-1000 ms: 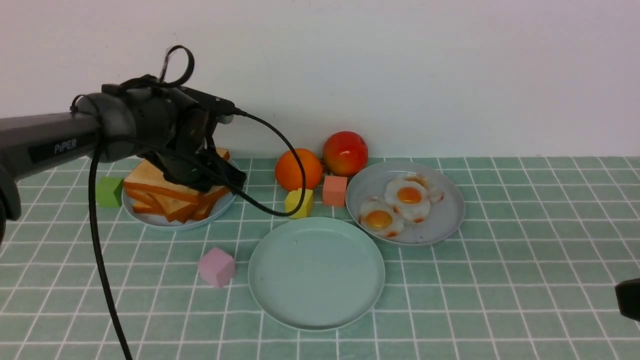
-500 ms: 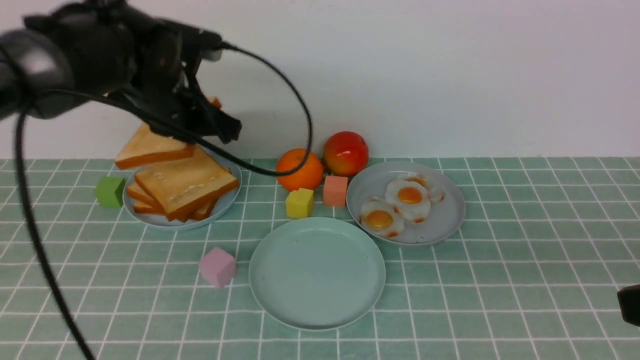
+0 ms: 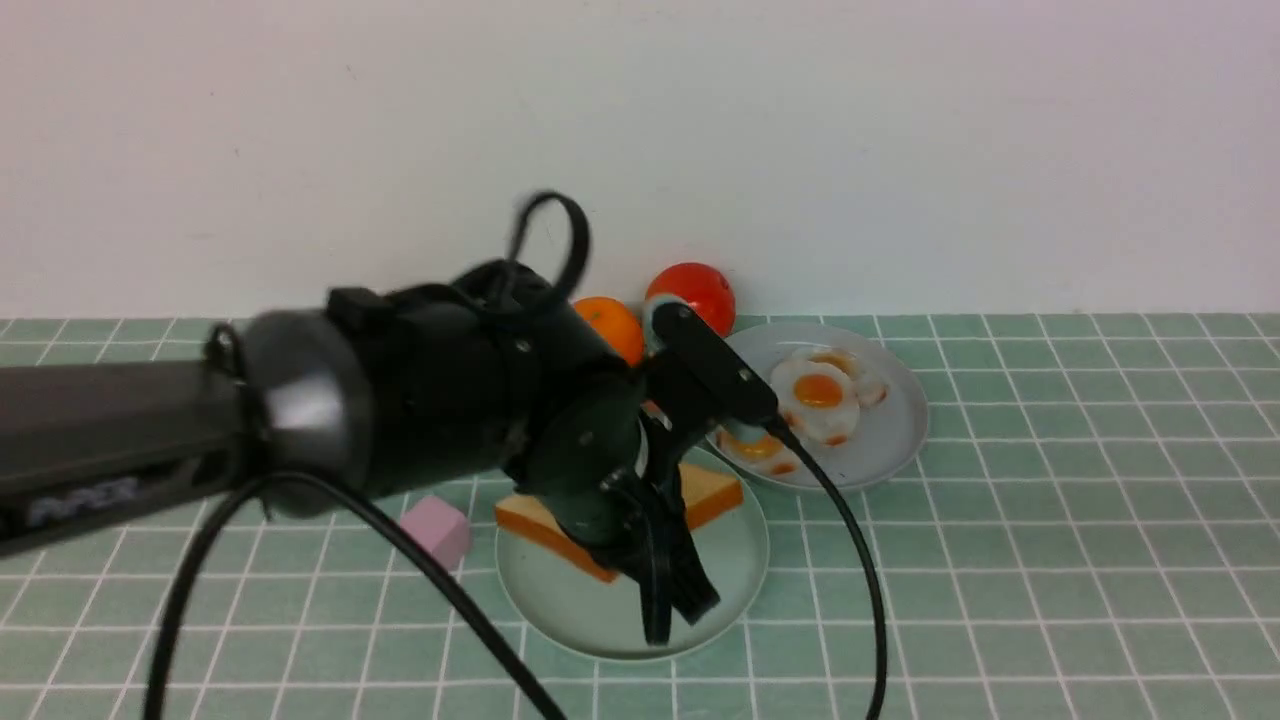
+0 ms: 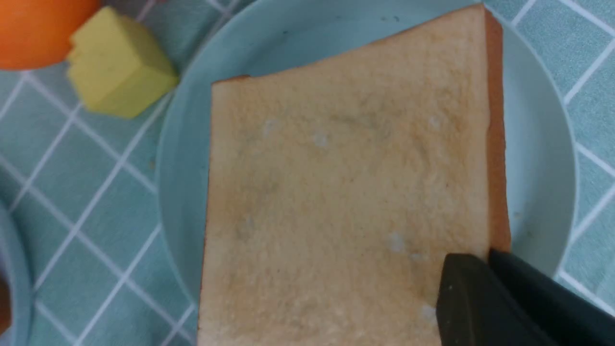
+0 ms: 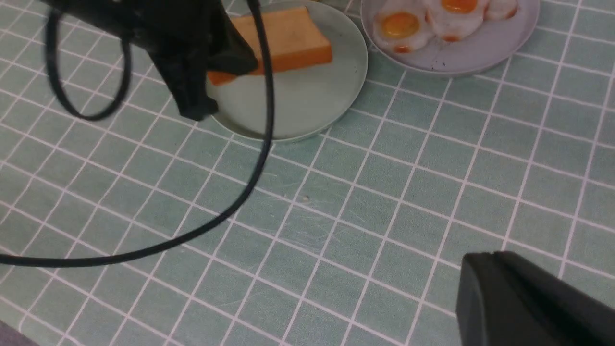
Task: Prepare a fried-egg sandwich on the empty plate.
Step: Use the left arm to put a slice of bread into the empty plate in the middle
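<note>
I have one toast slice (image 3: pixel 712 490) under my left gripper (image 3: pixel 672 600), the jaws shut and not gripping it. In the left wrist view one of the black fingers (image 4: pixel 485 302) is pressing on the slice's pale top face, beside the darker crust edge. I cannot tell whether the side of the slice away from my fingers is touching anything.

The mint-green plate (image 3: pixel 740 560) is lying directly beneath the gripper and the toast, its rim showing on three sides of the slice in the wrist view. No egg is lying on it.

Beyond the gripper and to its right, the fried eggs (image 3: pixel 820 392) are sitting on a greyish plate (image 3: pixel 890 440), just beside the mint-green one. A yellow block (image 4: pixel 120 81) is sitting just outside the mint-green rim on the far side from my fingers, with an orange (image 3: pixel 612 325) close behind it. A pink block (image 3: pixel 435 530) is resting to the gripper's left.

My right gripper (image 5: pixel 519 298) is hanging over bare tiles, well apart from the plates. Only one dark finger is showing, and the jaws are nearly shut.
</note>
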Motion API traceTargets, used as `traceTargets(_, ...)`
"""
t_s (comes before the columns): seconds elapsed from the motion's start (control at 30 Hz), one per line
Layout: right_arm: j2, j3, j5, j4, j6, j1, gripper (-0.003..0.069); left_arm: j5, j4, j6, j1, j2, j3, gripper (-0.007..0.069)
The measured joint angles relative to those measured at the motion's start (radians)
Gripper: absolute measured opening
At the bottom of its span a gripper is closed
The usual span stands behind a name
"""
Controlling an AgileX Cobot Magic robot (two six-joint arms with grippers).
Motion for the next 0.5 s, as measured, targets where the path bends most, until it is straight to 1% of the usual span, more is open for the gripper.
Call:
traceTargets(0.37, 0.000, 0.000, 0.004, 0.001, 0.000, 0.000, 0.0022, -0.050, 0.012, 0.000, 0.000, 0.059, 0.000, 0.0003)
traceTargets(0.43, 0.000, 0.000, 0.004, 0.001, 0.000, 0.000, 0.0022, -0.056, 0.013, 0.000, 0.000, 0.059, 0.000, 0.0014)
traceTargets(0.5, 0.000, 0.000, 0.004, 0.001, 0.000, 0.000, 0.0022, -0.058, 0.015, 0.000, 0.000, 0.059, 0.000, 0.0050)
